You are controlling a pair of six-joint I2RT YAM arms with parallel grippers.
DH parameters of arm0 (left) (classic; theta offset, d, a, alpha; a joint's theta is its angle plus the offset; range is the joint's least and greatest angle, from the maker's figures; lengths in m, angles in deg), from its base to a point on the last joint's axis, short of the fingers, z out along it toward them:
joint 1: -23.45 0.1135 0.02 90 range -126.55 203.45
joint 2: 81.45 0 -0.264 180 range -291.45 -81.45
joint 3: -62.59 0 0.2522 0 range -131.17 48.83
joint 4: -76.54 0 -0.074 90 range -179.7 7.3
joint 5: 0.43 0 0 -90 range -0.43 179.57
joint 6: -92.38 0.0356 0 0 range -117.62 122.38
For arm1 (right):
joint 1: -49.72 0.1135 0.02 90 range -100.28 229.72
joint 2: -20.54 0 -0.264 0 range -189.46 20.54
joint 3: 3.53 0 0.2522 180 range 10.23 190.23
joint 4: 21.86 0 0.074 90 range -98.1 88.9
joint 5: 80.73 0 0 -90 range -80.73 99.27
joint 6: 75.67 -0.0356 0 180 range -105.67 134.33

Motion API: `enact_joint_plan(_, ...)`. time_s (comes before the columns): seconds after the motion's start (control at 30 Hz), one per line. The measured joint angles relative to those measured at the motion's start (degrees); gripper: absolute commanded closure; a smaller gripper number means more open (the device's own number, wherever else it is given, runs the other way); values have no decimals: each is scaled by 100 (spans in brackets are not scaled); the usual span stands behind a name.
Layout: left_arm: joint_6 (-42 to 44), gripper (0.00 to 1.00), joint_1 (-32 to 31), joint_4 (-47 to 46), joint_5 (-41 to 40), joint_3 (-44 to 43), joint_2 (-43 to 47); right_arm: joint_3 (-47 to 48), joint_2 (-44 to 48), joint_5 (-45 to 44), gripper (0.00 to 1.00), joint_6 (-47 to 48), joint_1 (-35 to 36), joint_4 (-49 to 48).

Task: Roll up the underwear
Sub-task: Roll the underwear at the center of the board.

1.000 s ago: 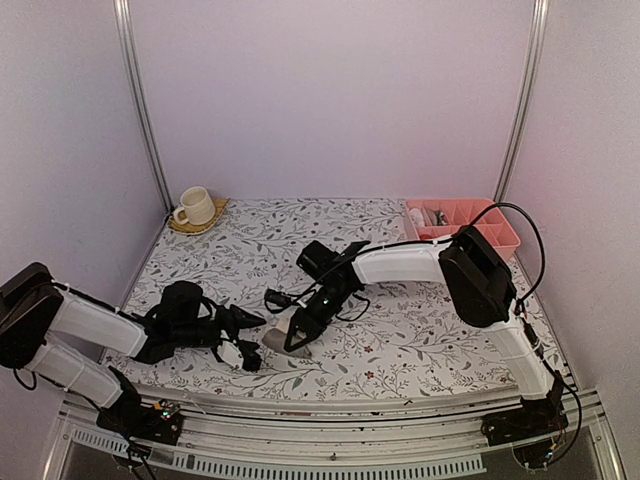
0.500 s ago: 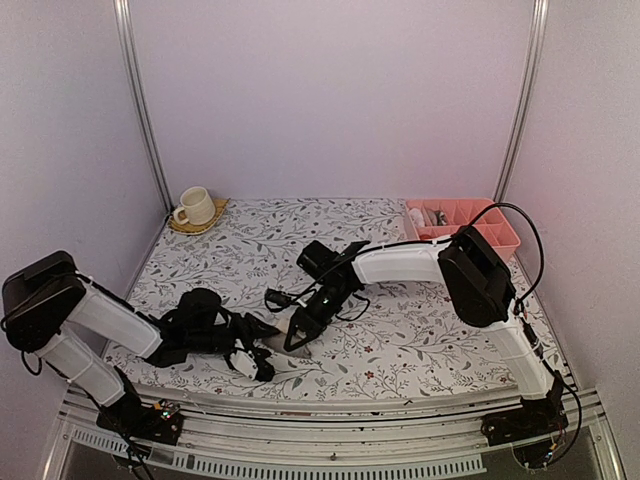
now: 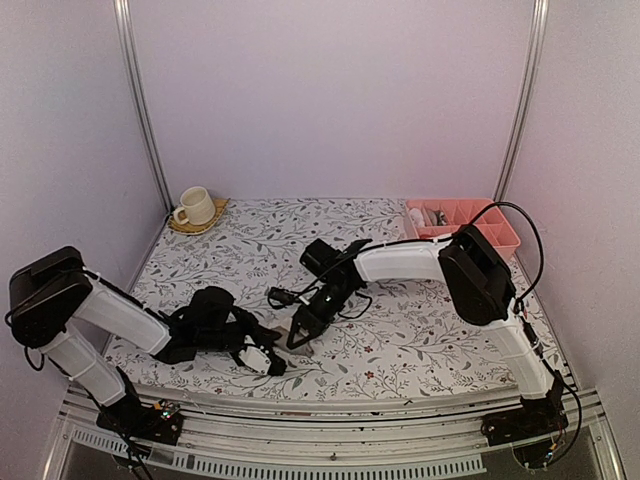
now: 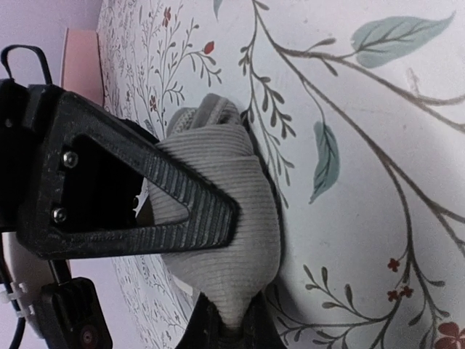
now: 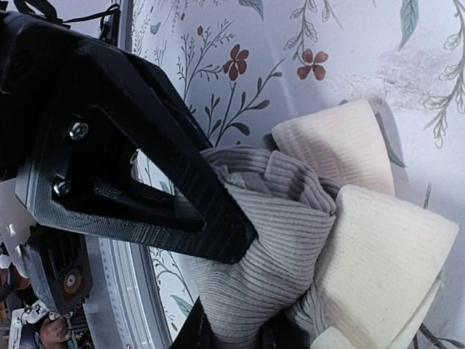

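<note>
You had the right gripper (image 5: 232, 291) and left gripper (image 4: 229, 276) both clamped shut on the bunched taupe ribbed cloth brief with cream waistband (image 5: 280, 233), likely pinning the roll against unravelling.

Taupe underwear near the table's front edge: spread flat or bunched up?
Bunched up. The underwear is gathered in ribbed folds, its cream waistband doubled over, pinched in the right pincer.
</note>
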Motion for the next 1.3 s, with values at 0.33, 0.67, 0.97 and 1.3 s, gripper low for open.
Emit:
enact_joint_plan(0.33, -748, 100, 87, 2170, 282, -1023, 232, -791, 914, -800, 50, 162, 35, -195)
enact_joint_plan(0.67, -1150, 100, 417, 3954, 844, -2094, -164, -1633, 2061, -1622, 29, 116, -48, -651)
enact_joint_plan(0.97, -1377, 100, 592, 4774, 1189, -2774, -658, -1362, 1700, -1759, 22, 111, -216, -826)
enact_joint_plan(1.3, -1473, 100, 619, 4839, 1241, -2828, -715, -802, 817, -1329, 20, 278, -238, -662)
